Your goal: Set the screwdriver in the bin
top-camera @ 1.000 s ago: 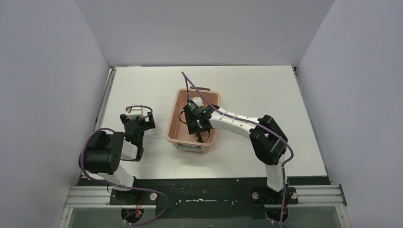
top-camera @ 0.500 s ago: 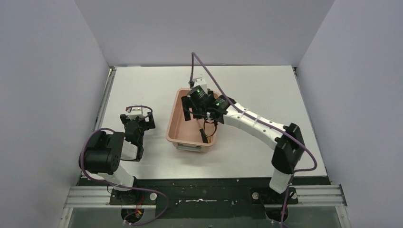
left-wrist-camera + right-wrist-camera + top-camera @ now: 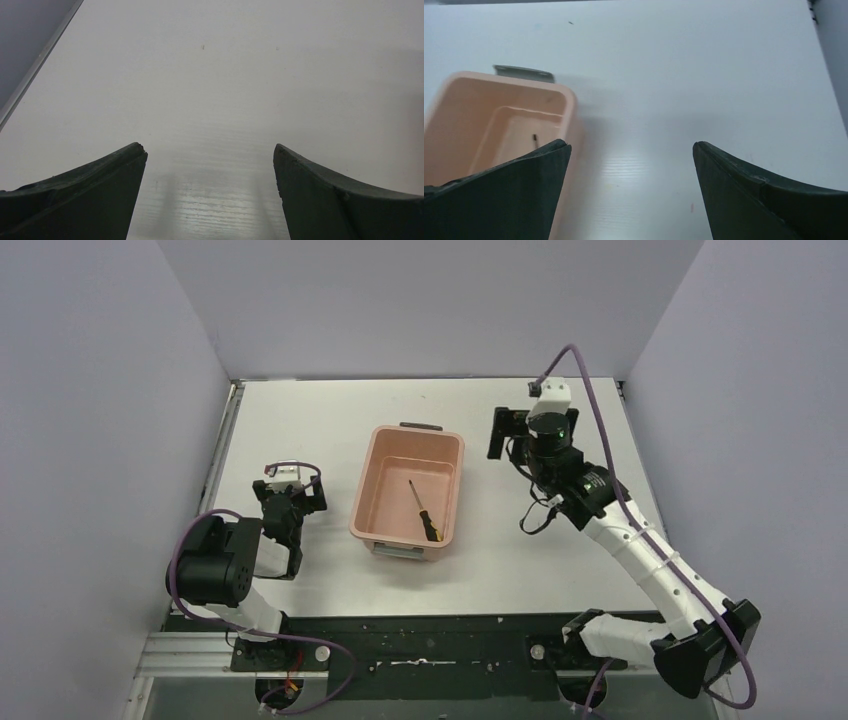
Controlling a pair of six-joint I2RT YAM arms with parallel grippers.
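White matte tabletop (image 3: 300, 420) is seen under the spread, empty left gripper (image 3: 210, 150), the slim black-and-yellow-handled metal screwdriver (image 3: 422, 512) is found lying inside the salmon-pink rectangular plastic bin (image 3: 362, 490), and the right gripper (image 3: 631, 145) is held wide open and empty beside it, so the task is judged complete

One screwdriver (image 3: 422, 511), one bin (image 3: 392, 490), two arms (image 3: 215, 572) (image 3: 640, 550)
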